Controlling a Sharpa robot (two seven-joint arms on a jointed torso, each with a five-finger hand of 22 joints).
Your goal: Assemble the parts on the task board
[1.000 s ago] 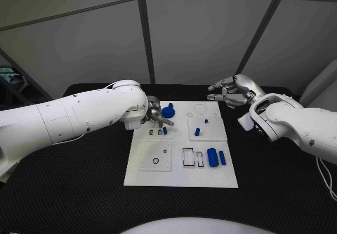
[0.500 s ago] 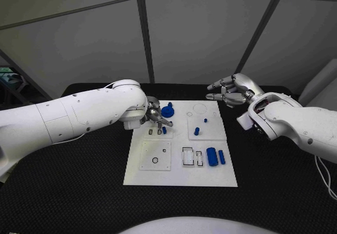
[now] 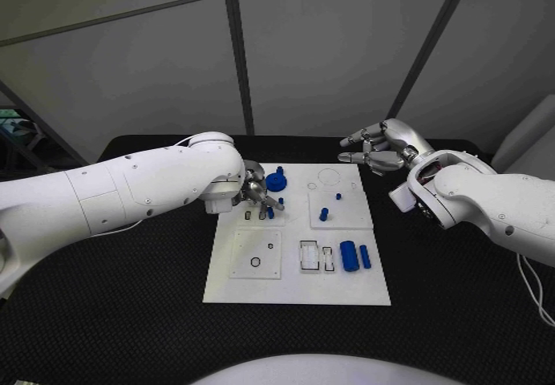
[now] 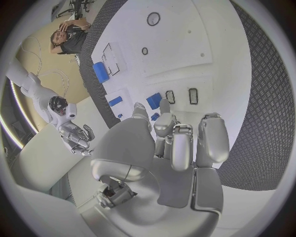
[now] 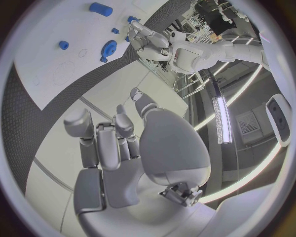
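Note:
The white task board (image 3: 298, 277) lies mid-table. My left hand (image 3: 256, 195) hovers over its far left plate, close to a small blue part (image 3: 265, 211) just beside the dark slots (image 4: 194, 95). In the left wrist view that small blue part (image 4: 154, 100) shows between thumb and fingertip. A round blue knob (image 3: 277, 181) stands just beyond the hand. Two short blue pegs (image 3: 325, 215) stand in the far right plate. Two blue cylinders (image 3: 350, 257) lie at the board's right. My right hand (image 3: 377, 152) hangs past the board's far right corner, fingers loosely apart and empty.
The black table (image 3: 463, 289) surrounds the board. Empty outlined recesses (image 3: 310, 257) and a plate with ring holes (image 3: 257, 258) fill the board's near half. In the right wrist view the knob (image 5: 108, 48) and a cylinder (image 5: 100, 8) show beyond my fingers.
My left hand has shifted slightly over the slots while the small blue part stayed in place. My right hand has stayed still. The other parts lie as before.

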